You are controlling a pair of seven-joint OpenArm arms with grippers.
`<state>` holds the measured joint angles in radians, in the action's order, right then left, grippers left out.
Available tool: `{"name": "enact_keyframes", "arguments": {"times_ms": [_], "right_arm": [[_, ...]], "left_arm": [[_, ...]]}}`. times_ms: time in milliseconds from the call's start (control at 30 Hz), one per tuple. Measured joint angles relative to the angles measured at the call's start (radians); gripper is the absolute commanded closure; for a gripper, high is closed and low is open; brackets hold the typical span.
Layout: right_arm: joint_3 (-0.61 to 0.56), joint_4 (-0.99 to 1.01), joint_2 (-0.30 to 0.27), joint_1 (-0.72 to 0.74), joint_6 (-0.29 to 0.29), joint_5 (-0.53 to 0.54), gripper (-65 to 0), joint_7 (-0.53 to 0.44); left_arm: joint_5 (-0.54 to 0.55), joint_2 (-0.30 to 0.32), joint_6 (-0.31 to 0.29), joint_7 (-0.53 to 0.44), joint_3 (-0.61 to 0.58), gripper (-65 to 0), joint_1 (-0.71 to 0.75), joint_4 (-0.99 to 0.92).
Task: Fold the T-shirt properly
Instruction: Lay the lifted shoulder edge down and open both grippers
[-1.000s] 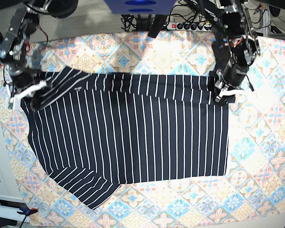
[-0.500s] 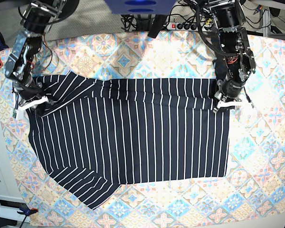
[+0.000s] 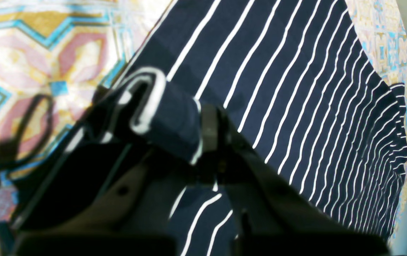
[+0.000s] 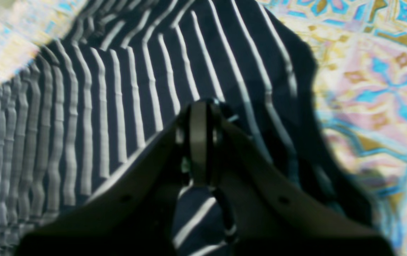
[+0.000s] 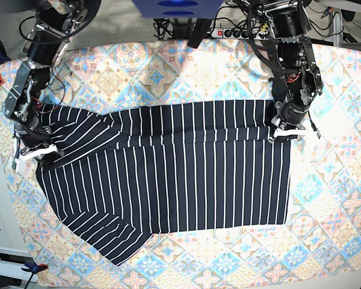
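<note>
Closest to the left wrist camera, a rolled hem of the T-shirt (image 3: 295, 106) is seen clamped between the jaws of the left gripper (image 3: 203, 135), the cloth bunched just beside the fingertips and the rest of the shirt spreading away beyond them. In the right wrist view, the right gripper (image 4: 199, 142) is likewise pinched together on a striped fold, with the shirt stretching away from it and bare tablecloth (image 4: 374, 71) to one side.

From the base view, the T-shirt (image 5: 168, 174) is spread flat on the tablecloth (image 5: 325, 241) between the two grippers, its upper edge turned over into a band running from the right gripper (image 5: 33, 150) to the left gripper (image 5: 284, 131).

It is judged that the fold could go crooked if one arm is moved faster than the other, since the band is held taut between them. A thin pinch could also slip out, dropping one corner.

One T-shirt, one tablecloth and two grippers are counted.
</note>
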<state>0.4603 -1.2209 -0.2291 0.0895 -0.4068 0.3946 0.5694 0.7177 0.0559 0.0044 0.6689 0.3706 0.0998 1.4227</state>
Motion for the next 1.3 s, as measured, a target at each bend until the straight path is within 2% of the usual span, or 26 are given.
{"name": "enact_keyframes", "arguments": {"times_ms": [67,133,300,433,633,800,1067,1200,1300], "right_arm": [[0.001,0.016,-0.003,-0.005,0.006,-0.070,-3.5,0.009],[0.001,0.013,0.002,-0.018,0.007,-0.084,-7.3,0.014],[0.001,-0.072,0.004,-0.082,-0.003,-0.078,-12.8,-0.001],[0.007,-0.174,0.003,-0.179,0.010,-0.091,-15.7,0.018],[0.006,-0.299,-0.001,-0.312,-0.001,-0.077,-18.6,0.003],[0.006,-0.321,0.002,-0.389,0.000,-0.081,-20.6,0.010],[0.006,-0.324,0.006,-0.403,-0.001,-0.077,-20.6,0.010],[0.006,-0.324,0.007,-0.401,-0.001,-0.077,-20.6,0.011],[0.006,-0.324,0.007,-0.400,-0.001,-0.077,-20.6,0.010]], "left_arm": [[0.000,0.000,0.000,0.000,0.000,0.0,0.000,0.000],[0.000,-0.001,0.000,0.000,0.000,-3.1,0.000,0.000],[-0.003,0.000,0.007,0.001,0.003,-22.2,0.004,0.000],[0.008,0.000,0.005,-0.001,0.004,-32.0,0.037,0.004],[0.008,0.000,0.010,0.002,-0.002,-32.5,0.156,0.158],[0.079,-0.024,0.000,0.008,0.000,-32.5,0.255,0.253],[0.182,-0.020,0.006,0.000,0.004,-32.1,0.274,0.188],[0.198,-0.020,0.011,0.002,0.004,-30.3,0.282,0.151],[0.252,-0.020,0.010,0.000,0.005,-28.7,0.283,0.152]]}}
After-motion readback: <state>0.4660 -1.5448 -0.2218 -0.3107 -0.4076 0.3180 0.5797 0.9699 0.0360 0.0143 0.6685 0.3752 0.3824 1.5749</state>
